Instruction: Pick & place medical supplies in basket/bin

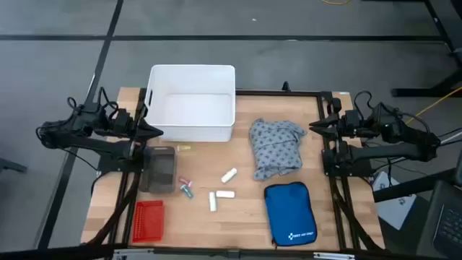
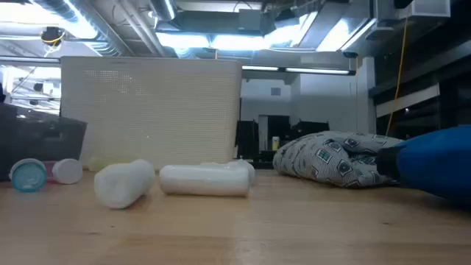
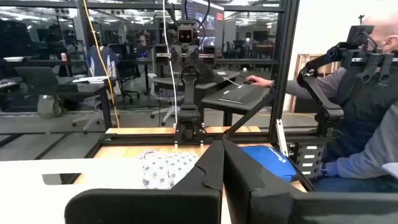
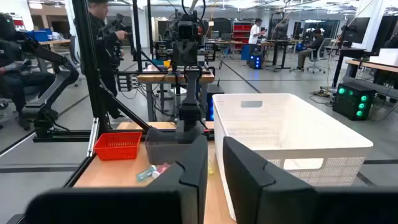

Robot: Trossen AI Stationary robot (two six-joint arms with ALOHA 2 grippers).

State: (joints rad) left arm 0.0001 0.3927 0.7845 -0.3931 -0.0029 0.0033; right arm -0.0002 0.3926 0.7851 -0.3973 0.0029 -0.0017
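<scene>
We see three white rolls (image 1: 222, 193) lying mid-desk, long axes differing, with the red basket (image 1: 149, 220) at the near left corner. The left tool (image 1: 157, 131), clenched on nothing, is nearer both; the right tool (image 1: 313, 126) waits, also clenched.

The tabletop (image 1: 238, 206) is pale wood with a matt grain; the tub (image 1: 192, 101) is smooth white plastic, its walls finely perforated; the basket (image 1: 149, 220) is red plastic mesh; the garment (image 1: 275, 146) is soft, crumpled cloth; the pouch (image 1: 289, 212) is blue fabric; the rolls (image 2: 206, 179) look matt white.
</scene>
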